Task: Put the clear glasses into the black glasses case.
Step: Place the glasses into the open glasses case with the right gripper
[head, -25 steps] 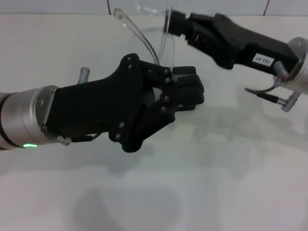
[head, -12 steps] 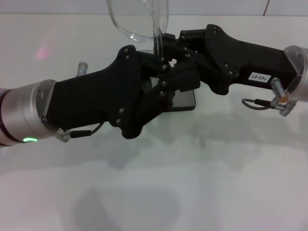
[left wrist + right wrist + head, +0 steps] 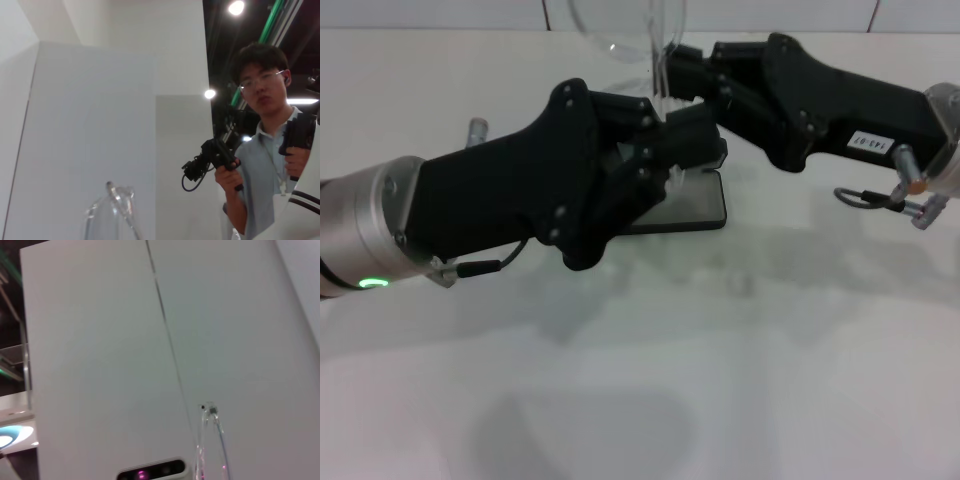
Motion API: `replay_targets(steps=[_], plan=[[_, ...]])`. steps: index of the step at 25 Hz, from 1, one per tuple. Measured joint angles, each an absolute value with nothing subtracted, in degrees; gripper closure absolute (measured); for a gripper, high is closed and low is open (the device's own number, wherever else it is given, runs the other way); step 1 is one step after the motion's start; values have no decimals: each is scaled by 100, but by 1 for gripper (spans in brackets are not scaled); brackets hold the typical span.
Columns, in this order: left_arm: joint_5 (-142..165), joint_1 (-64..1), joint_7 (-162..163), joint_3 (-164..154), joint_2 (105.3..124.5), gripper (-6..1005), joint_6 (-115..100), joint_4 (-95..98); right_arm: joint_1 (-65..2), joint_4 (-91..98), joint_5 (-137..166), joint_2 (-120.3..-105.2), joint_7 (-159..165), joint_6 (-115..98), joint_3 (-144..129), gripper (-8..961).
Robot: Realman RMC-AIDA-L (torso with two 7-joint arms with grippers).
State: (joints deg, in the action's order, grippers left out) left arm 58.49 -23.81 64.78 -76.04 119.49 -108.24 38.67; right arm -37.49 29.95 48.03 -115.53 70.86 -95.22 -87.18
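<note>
The clear glasses [image 3: 620, 25] hang lens-up at the top centre of the head view, their thin temple arms running down between the two grippers. My right gripper [image 3: 672, 82] reaches in from the right and is shut on a temple arm. My left gripper [image 3: 705, 142] comes from the left, shut, its tips just below the right one and beside the temple arms; contact cannot be made out. The black glasses case [image 3: 695, 205] lies flat on the table under both grippers, mostly hidden. The glasses [image 3: 112, 215] also show close up in the left wrist view, and a temple arm [image 3: 212, 440] in the right wrist view.
The white table [image 3: 720, 380] stretches out in front of the case, with a white tiled wall behind it. In the left wrist view a person [image 3: 265, 150] stands off to the side holding hand controllers.
My right gripper brought the glasses in from the upper right to meet the left gripper. The left gripper moved back a little, uncovering part of the case.
</note>
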Motion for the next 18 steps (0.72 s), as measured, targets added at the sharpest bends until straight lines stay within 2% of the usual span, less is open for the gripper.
replay_targets(steps=[6, 10, 18], plan=[[5842, -2331, 6477, -7472, 11939, 951, -10828, 3865, -3728, 3013, 4926, -11519, 7085, -9342, -8468, 898], [5862, -2251, 6519, -7439, 11908, 951, -10832, 3856, -3760, 3071, 5218, -11407, 7241, -9033, -8276, 898], [6141, -1911, 6825, -7122, 11761, 950, -10840, 3874, -3999, 4619, 7325, -10854, 9177, -7977, -8152, 897]])
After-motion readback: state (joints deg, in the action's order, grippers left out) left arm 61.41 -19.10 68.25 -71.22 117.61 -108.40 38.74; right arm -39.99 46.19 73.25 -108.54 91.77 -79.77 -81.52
